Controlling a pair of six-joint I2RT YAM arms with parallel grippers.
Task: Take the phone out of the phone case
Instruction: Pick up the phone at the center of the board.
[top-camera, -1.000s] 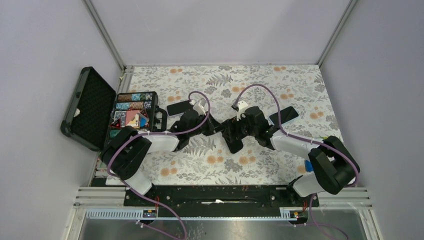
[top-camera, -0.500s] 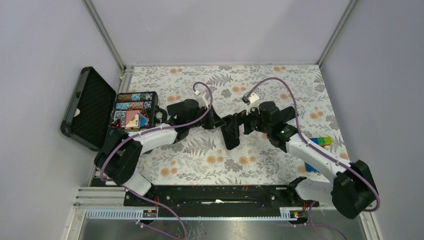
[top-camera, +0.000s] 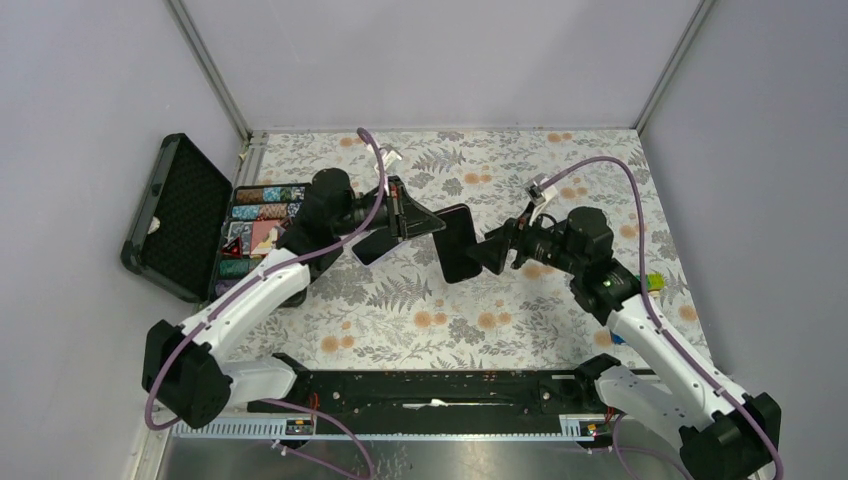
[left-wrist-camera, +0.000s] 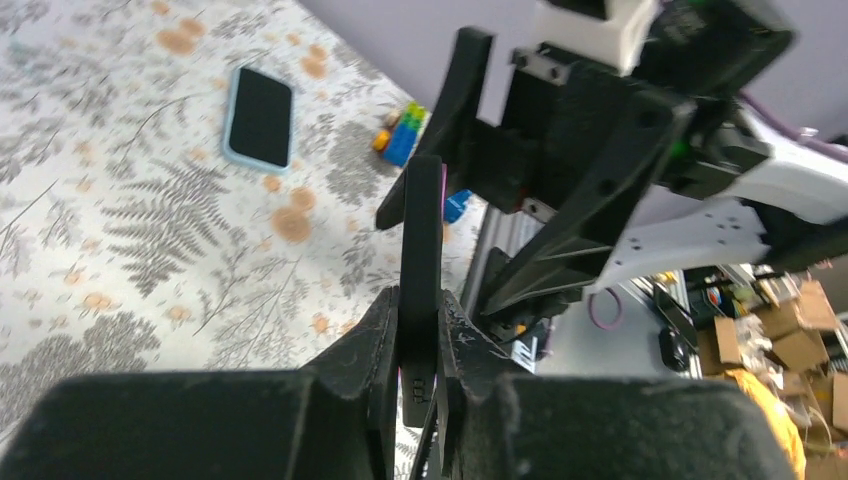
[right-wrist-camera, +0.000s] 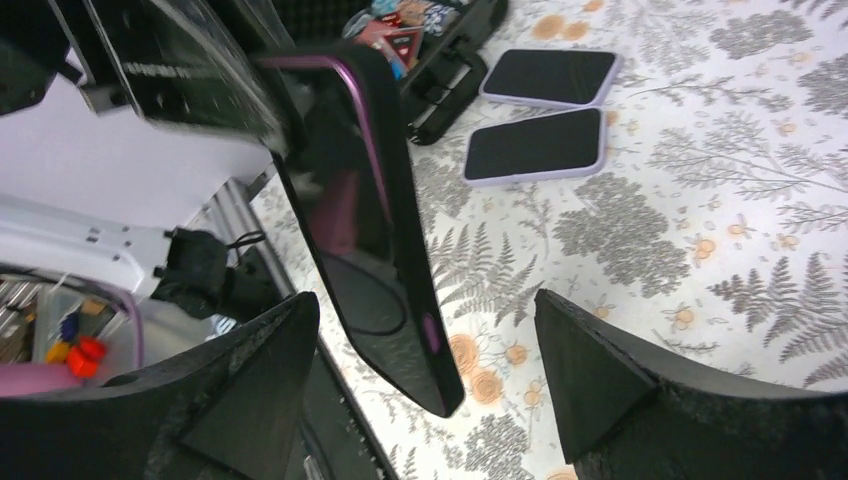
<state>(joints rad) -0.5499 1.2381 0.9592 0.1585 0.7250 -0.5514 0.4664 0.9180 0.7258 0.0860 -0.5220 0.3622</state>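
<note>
Left wrist: phone (left-wrist-camera: 422, 210) inside end effector (left-wrist-camera: 420, 306)

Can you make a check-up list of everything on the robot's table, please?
Surface: flowery cloth, flat.
Job's things: black phone in its case, held off the table.
Clutter: two lilac phones, blue phone, toy bricks, open box of colourful pieces.
Tools: left tool shut on the phone; right tool open around it.
Cables: purple cables loop above both arms.
Surroundings: grey walls.

The phone's (left-wrist-camera: 421, 235) lower end (edge-on here) is visible between the left tool's (left-wrist-camera: 420, 310) fingers.
</note>
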